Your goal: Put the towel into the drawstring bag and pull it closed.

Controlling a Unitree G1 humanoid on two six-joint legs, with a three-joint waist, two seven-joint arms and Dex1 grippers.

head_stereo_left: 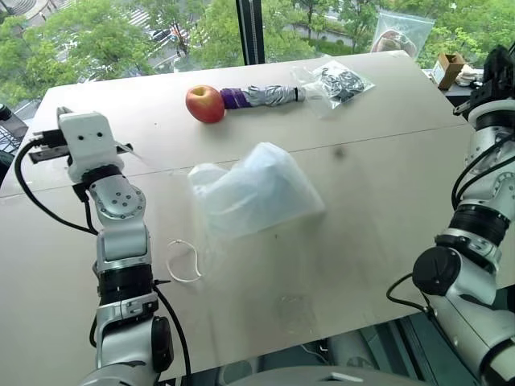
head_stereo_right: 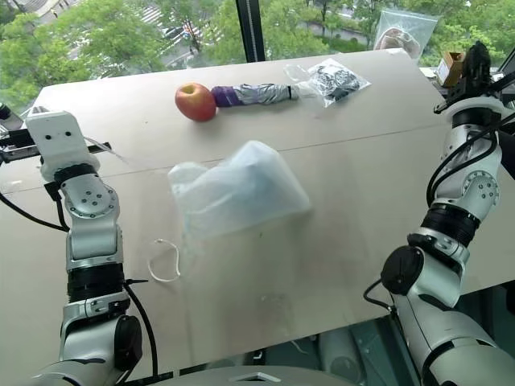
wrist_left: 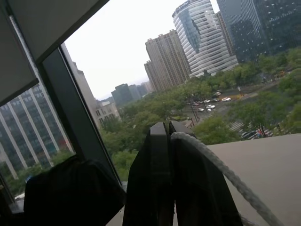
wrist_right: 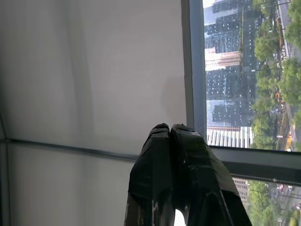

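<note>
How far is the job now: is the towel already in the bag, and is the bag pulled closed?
The drawstring bag bulges pale blue, so the towel seems inside. The left gripper is shut on a white cord, held out wide. The right gripper is shut, raised. Whether the mouth is fully cinched cannot be told.

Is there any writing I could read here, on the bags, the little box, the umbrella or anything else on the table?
None can be read.
Small cardboard box at the table's far right edge: any print is too small to tell.
Clear plastic bag with dark contents: no legible label.
Folded umbrella, apple, drawstring bag: no lettering shows.
Buildings outside, in the wrist views: no signs legible.
</note>
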